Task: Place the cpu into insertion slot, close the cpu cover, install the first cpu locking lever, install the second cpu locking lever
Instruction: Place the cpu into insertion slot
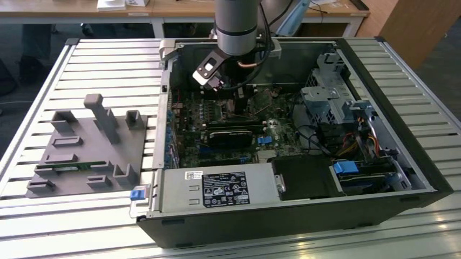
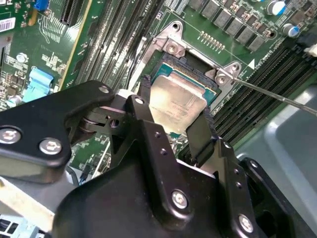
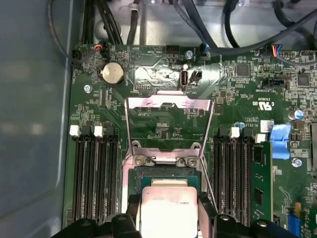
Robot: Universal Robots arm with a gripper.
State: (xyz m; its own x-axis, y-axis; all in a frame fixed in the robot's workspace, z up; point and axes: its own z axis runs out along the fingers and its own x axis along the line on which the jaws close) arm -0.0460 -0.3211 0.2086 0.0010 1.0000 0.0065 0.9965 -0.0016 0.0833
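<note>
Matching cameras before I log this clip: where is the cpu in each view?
Exterior view: hidden under the arm's wrist, over the far part of the motherboard.
Second wrist view: the cpu is held in the gripper, beside the insertion slot.
First wrist view: the cpu is in the gripper, beside the insertion slot.
Shared landmark: the insertion slot, in both wrist views.
</note>
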